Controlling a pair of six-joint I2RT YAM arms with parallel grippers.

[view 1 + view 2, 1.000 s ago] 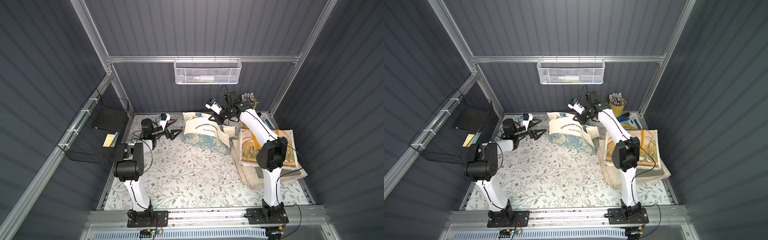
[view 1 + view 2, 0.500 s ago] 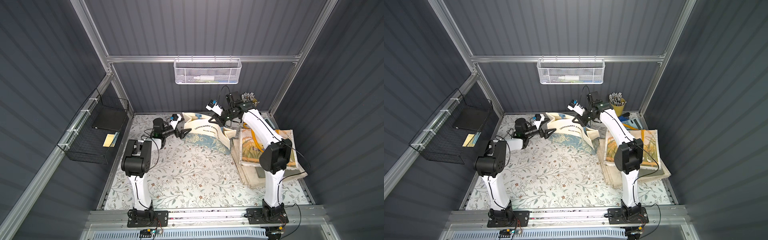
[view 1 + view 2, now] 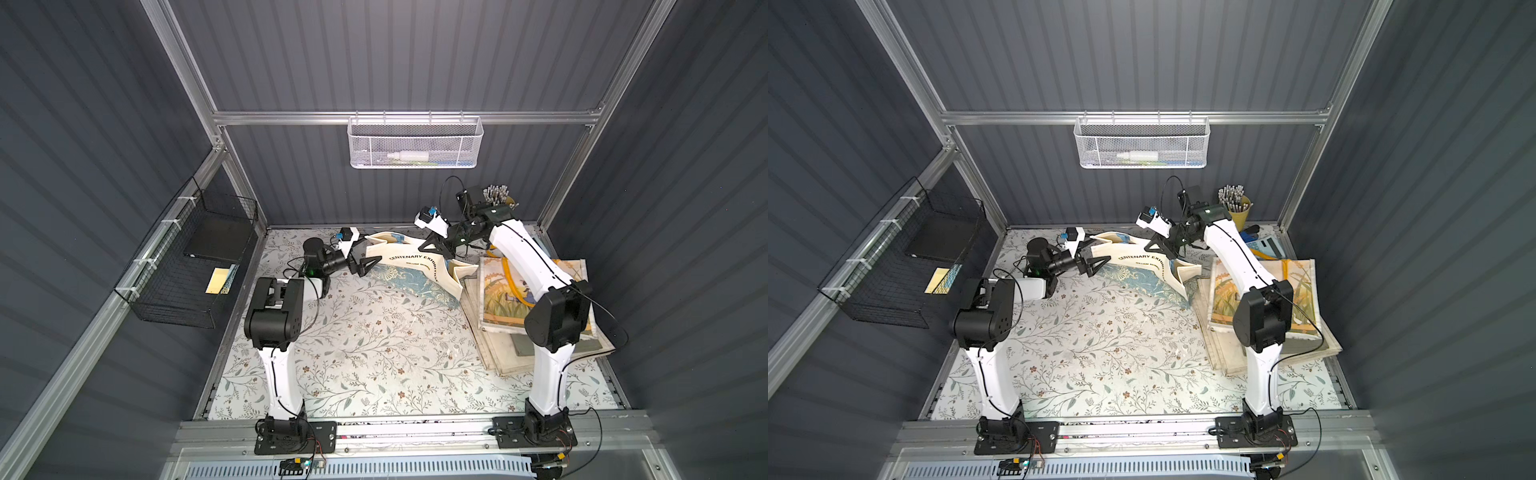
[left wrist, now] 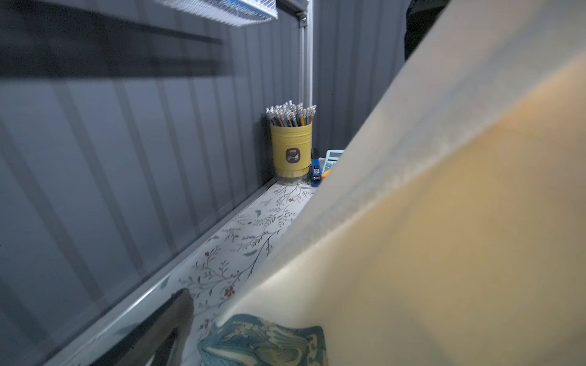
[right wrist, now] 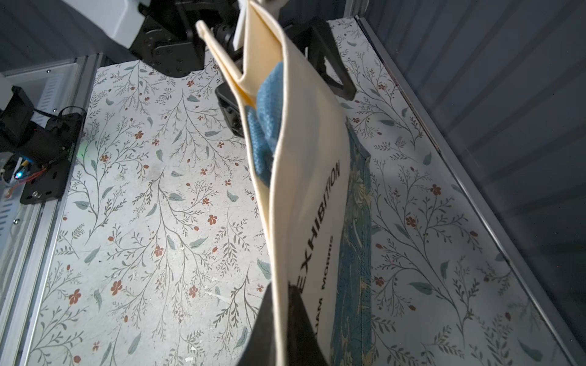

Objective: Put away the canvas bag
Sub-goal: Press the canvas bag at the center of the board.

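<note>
The canvas bag (image 3: 415,266) sits at the back of the table (image 3: 365,345). Just right of the bag lies a bag stack (image 3: 494,291). A pencil cup (image 3: 1239,210) stands behind-right, a wire basket (image 3: 178,299) well left, and a mesh basket (image 3: 457,145) above-behind.

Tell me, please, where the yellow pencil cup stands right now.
In a top view the yellow pencil cup stands at the table's far right corner against the back wall; the left wrist view shows a blue stapler beside it.
</note>
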